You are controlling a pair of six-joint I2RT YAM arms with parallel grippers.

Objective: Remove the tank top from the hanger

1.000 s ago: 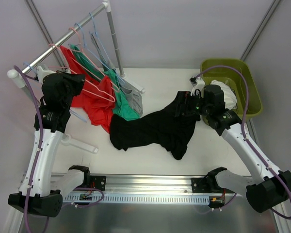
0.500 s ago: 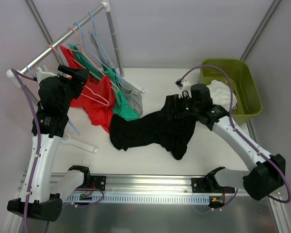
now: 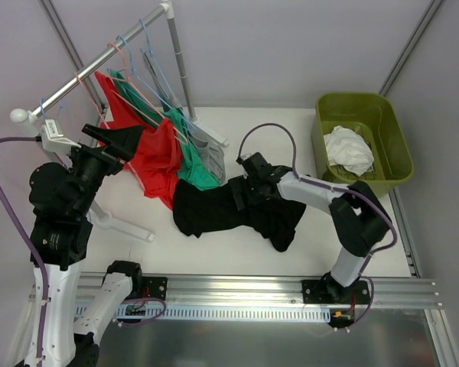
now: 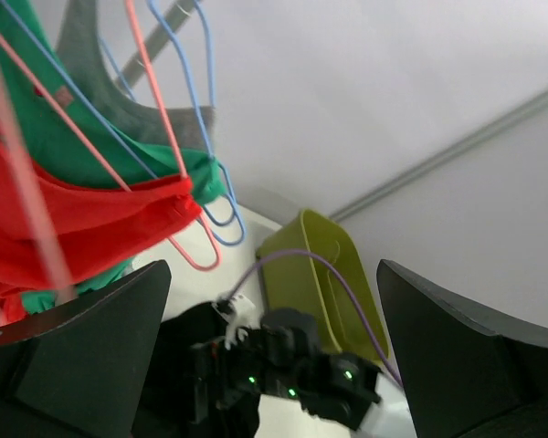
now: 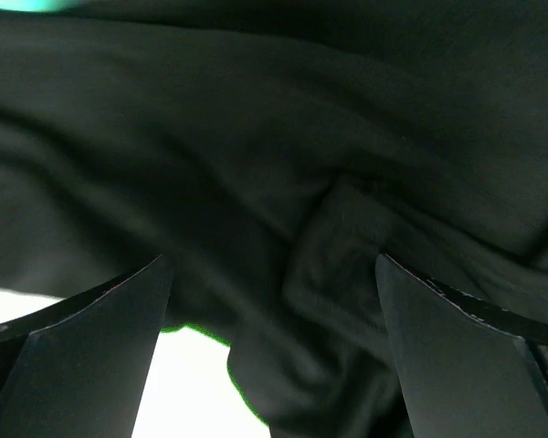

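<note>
My right gripper (image 3: 241, 195), jaws spread, hangs directly over the black tank top (image 3: 206, 214) stretched left-to-right across the worktop (image 3: 275, 130).

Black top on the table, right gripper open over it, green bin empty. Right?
No. The green bin holds a white cloth; the top external view shows it. The black top is on the table, with the open right gripper over it.

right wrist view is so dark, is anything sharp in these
Right wrist: black garment fills the frame, close and soft, folds barely readable; left wrist: near pink hanger blurred, bin sharper; top view: evenly lit, sharp.
</note>
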